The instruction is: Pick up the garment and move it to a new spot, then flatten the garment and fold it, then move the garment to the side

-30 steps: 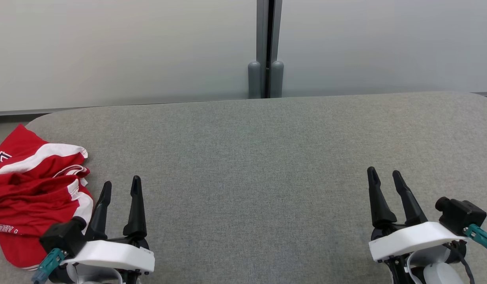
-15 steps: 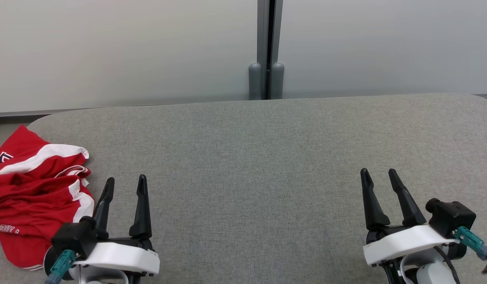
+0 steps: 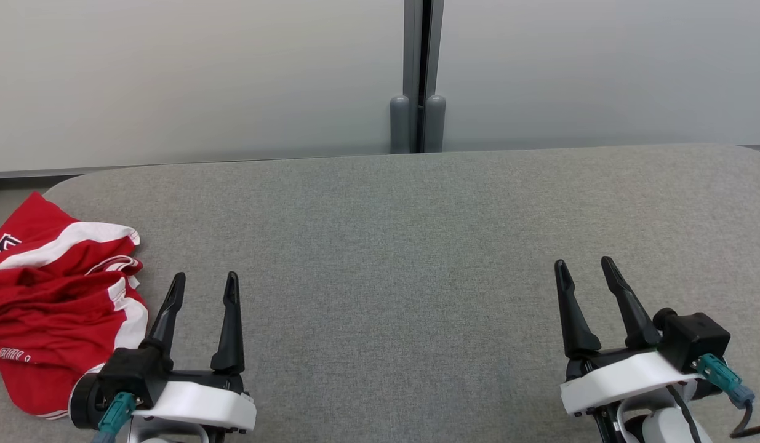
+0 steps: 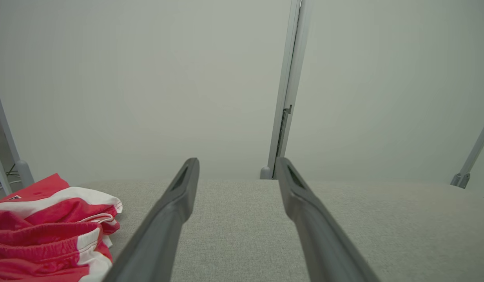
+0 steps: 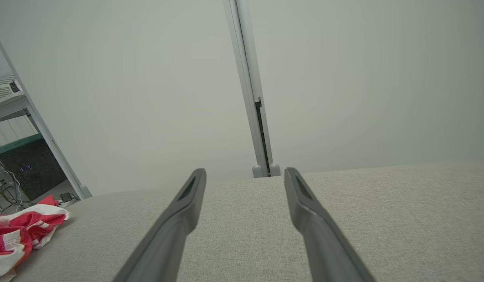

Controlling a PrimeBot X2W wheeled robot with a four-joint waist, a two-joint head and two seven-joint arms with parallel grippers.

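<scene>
Grey fabric covers the desk (image 3: 380, 234), backed by pale wall panels (image 3: 170, 80). At nine o'clock, a crumpled red-and-white garment (image 3: 53, 295) lies at the desk's edge. Just beside it, at seven o'clock, the left end effector (image 3: 205, 280) stands spread and empty. At five o'clock, well apart, the right end effector (image 3: 583, 266) is likewise spread, holding nothing.

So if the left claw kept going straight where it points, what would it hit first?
Probably the pale wall: the left gripper points over bare table, with nothing in its line. The red garment lies off to its left.
</scene>
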